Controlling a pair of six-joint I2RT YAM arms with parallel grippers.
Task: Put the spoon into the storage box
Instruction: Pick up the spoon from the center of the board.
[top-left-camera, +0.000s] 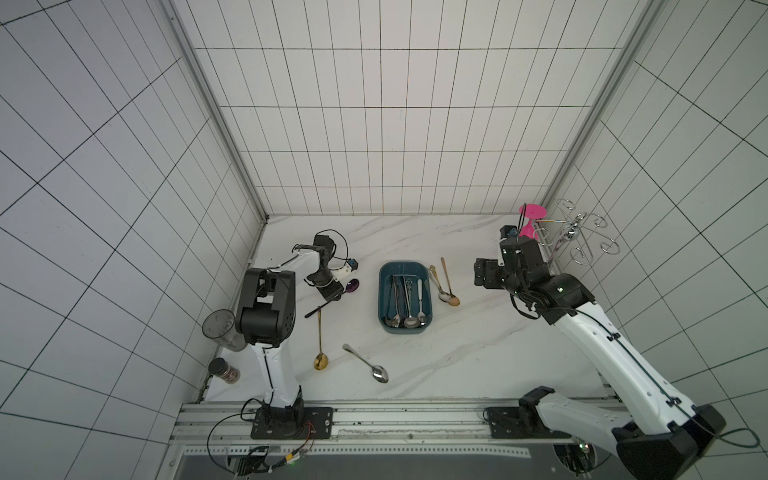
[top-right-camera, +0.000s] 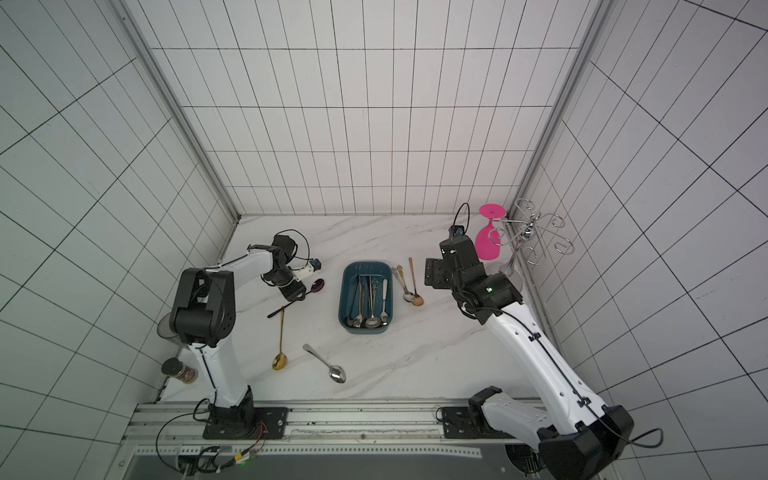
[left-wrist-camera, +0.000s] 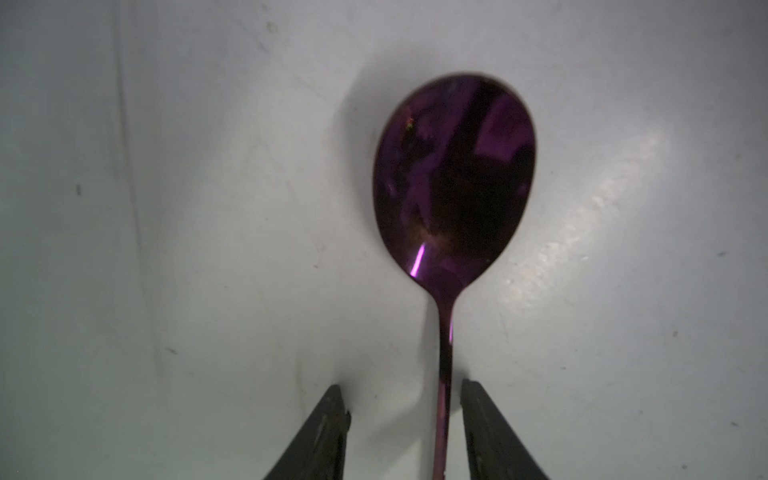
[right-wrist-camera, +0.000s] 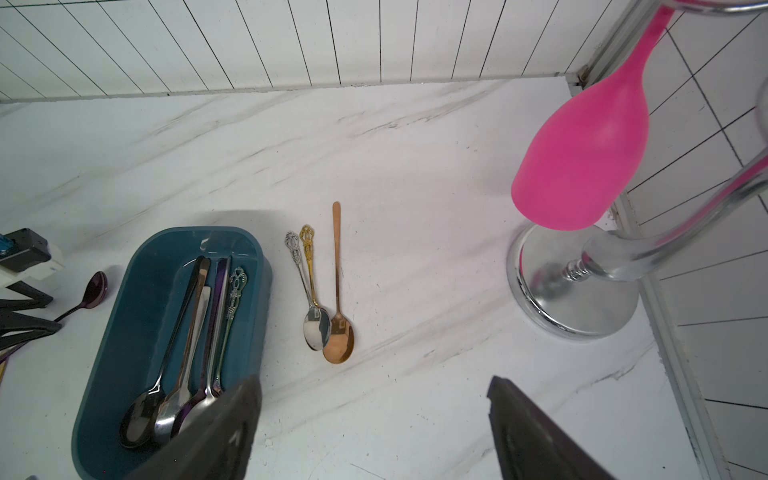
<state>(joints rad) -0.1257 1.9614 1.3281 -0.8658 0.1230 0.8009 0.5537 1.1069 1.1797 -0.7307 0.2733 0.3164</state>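
Note:
A dark purple spoon (left-wrist-camera: 453, 174) lies on the white marble table, left of the storage box; both top views show its bowl (top-left-camera: 353, 285) (top-right-camera: 318, 284). My left gripper (left-wrist-camera: 401, 399) is down at the table, open, and straddles the spoon's thin handle. The handle runs close beside one finger, with a clear gap to the other. The teal storage box (top-left-camera: 384, 299) (right-wrist-camera: 124, 311) stands mid-table and holds several spoons. My right gripper (right-wrist-camera: 374, 399) hangs wide open above the table, right of the box (top-left-camera: 482, 272), with nothing in it.
A gold spoon (top-left-camera: 320, 340) and a silver spoon (top-left-camera: 365, 361) lie nearer the front edge. Three spoons (top-left-camera: 444, 282) lie just right of the box. A chrome rack (top-left-camera: 577, 232) with a pink glass (top-left-camera: 530, 224) stands back right. A clear cup (top-left-camera: 220, 328) and a jar (top-left-camera: 226, 371) stand far left.

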